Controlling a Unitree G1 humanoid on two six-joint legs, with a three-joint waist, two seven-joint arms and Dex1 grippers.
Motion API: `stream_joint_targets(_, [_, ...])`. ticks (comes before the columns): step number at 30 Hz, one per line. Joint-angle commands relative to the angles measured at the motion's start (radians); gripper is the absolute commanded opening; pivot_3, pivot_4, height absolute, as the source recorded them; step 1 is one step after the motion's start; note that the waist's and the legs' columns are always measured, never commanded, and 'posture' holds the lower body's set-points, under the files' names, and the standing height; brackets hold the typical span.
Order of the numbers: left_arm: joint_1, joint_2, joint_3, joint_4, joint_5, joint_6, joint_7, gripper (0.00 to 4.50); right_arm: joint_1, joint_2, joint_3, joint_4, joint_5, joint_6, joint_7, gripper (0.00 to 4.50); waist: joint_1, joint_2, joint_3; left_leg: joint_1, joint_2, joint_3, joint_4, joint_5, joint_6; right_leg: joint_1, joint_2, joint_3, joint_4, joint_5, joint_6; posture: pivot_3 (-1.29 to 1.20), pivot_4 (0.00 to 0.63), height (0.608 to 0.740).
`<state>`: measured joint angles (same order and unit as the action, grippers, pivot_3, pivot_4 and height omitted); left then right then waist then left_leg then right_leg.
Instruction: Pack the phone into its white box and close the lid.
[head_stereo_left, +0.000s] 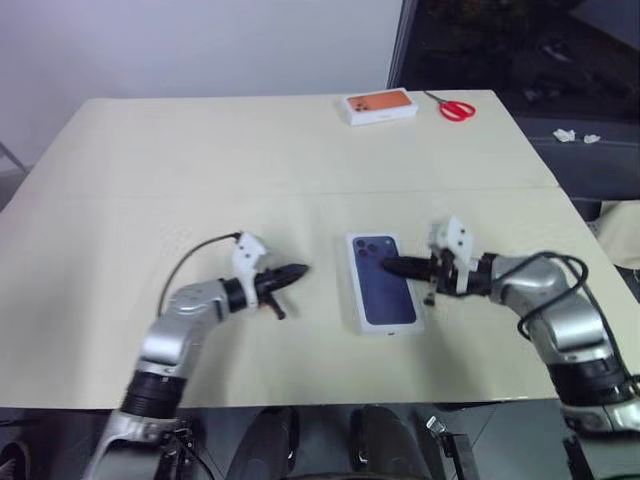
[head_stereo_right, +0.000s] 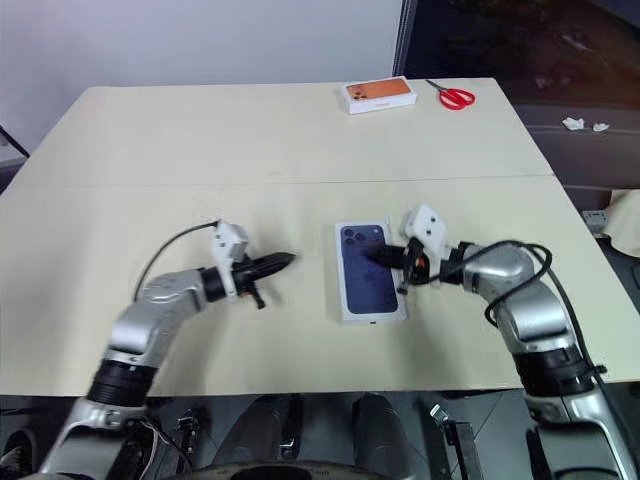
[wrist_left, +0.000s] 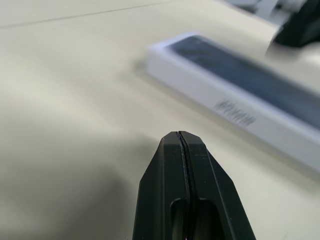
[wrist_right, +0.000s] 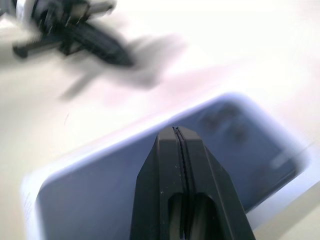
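The closed box sits flat on my bench, just right of the frame's centre in the head views. What faces up is the lid, white at its edges, with the dark blue phone picture covering its outer face and the camera cluster at the far corner. The lid is seated squarely; no gap is visible along the sides. The tray and the phone itself are hidden under the lid, so I cannot confirm them by sight.

My right jaws are closed, the two black fingers pressed together with nothing between them. The tip lies over the far half of the lid, near the printed camera cluster. In the right wrist view the joined fingers stand above the blue face; whether the tip touches the surface I cannot tell.

My left jaws are likewise closed and empty. They sit left of centre, pointing toward the box, apart from its left edge with bare bench between. The left wrist view shows the joined fingers above the bench, with the box's long white side ahead.

At the upper centre of the frame, near the far bench edge, lies an orange-topped white box, and just right of it a pair of red-handled scissors.
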<state>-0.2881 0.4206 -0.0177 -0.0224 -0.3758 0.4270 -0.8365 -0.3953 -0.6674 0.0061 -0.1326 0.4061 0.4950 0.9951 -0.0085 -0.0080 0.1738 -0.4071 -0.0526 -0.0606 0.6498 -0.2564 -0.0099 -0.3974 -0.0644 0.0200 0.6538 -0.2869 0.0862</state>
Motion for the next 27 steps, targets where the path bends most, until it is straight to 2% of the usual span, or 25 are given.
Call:
stream_joint_targets(1, [0.003,0.088,0.105,-0.04,-0.057,-0.006,-0.051,0.0,-0.057,0.0,-0.05,-0.004,0.066,0.037,0.011,0.02,0.002,0.0,0.0,0.0,0.0,0.0,0.0,0.0,0.0,0.0,0.0,0.0,0.0,0.0,0.0,0.0,0.15,0.74])
stream_joint_targets(6, [0.073,0.241,0.232,-0.043,-0.101,-0.029,-0.135,0.0,-0.082,-0.055,-0.036,0.057,0.077,0.048,0.099,0.02,-0.003,0.0,0.0,-0.001,0.0,0.0,-0.001,0.0,0.0,-0.001,-0.001,0.0,-0.002,0.0,0.0,0.0,0.15,0.74])
stream_joint_targets(7, [0.095,0.266,0.249,-0.037,-0.105,-0.019,-0.144,0.26,-0.084,-0.061,-0.036,0.069,0.074,0.042,0.107,0.26,-0.003,0.0,0.001,-0.001,0.0,0.001,-0.001,0.0,0.0,-0.001,-0.002,0.0,-0.002,0.0,0.0,0.0,0.15,0.74])
stream_joint_targets(9, [0.143,0.308,0.276,-0.039,-0.093,-0.016,-0.149,0.85,-0.088,-0.063,-0.037,0.074,0.076,0.031,0.115,0.86,-0.003,0.0,0.001,-0.001,0.0,0.001,-0.001,0.0,0.0,-0.001,-0.002,0.0,-0.002,0.0,0.0,0.0,0.15,0.74])
stream_joint_targets(10, [0.168,0.322,0.294,-0.049,-0.101,-0.013,-0.153,1.44,-0.086,-0.066,-0.033,0.075,0.069,0.017,0.12,1.46,-0.003,0.0,0.001,-0.001,0.0,0.001,-0.002,0.0,0.0,-0.001,-0.002,0.001,-0.002,0.0,0.0,0.0,0.15,0.74])
stream_joint_targets(16, [0.265,0.359,0.381,-0.086,-0.144,-0.024,-0.185,4.45,-0.058,-0.092,-0.034,0.081,0.049,-0.035,0.168,4.45,-0.001,0.0,0.001,-0.001,0.0,0.001,-0.002,0.0,0.0,-0.001,-0.003,0.001,-0.002,0.0,0.0,0.0,0.15,0.74])
stream_joint_targets(22, [0.323,0.374,0.442,-0.084,-0.162,-0.018,-0.19,4.45,-0.045,-0.135,-0.037,0.119,0.043,-0.073,0.238,4.45,-0.003,0.0,0.001,-0.001,0.0,0.001,-0.002,-0.001,0.0,-0.001,-0.003,0.001,-0.002,0.0,-0.001,0.0,0.15,0.74])
stream_joint_targets(27, [0.355,0.384,0.457,-0.062,-0.123,-0.088,-0.188,4.45,-0.067,-0.148,-0.039,0.159,0.049,-0.067,0.27,4.45,-0.004,0.0,0.001,-0.001,0.0,0.001,-0.002,-0.001,0.0,-0.002,-0.003,0.001,-0.002,0.0,-0.001,0.0,0.15,0.74])
